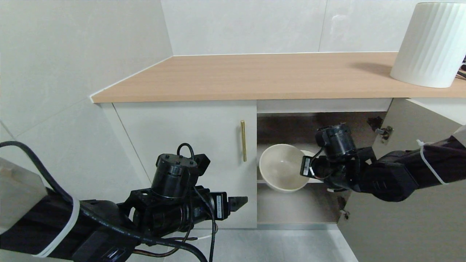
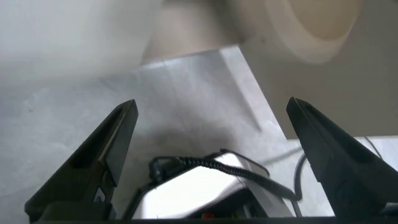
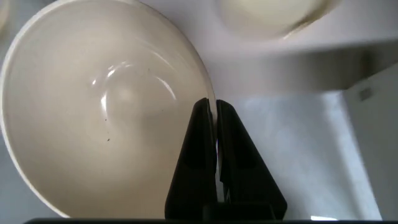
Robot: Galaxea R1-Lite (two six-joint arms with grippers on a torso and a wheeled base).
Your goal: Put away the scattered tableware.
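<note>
**Bowl's at the cabinet mouth, now for the fiddly bit**

Nearest the camera, the left tool [image 2: 211, 109] hangs low in front of the closed door [image 1: 182, 145], fingers wide apart and holding nothing. Past it, the right tool [image 3: 214, 109] is pinched tight on the rim of the pale bowl [image 1: 282, 174]. The bowl is tipped on its side, inside facing out, right at the mouth of the open cabinet [image 1: 291, 123], about level with the shelf [image 1: 260, 181] edge.

Probably the best bet: roll the bowl level first, ease it in above the shelf, and keep it off the second pale dish [image 3: 267, 15] just behind. Let go only once the base sits flat.

That dish is mostly hidden by the bowl and tool, so what it is stays a guess. Can't tell whether the bowl touches the shelf. Up top, the worktop [image 1: 255, 76] carries a ribbed white container [image 1: 429, 43], cut off at the frame edge.
</note>
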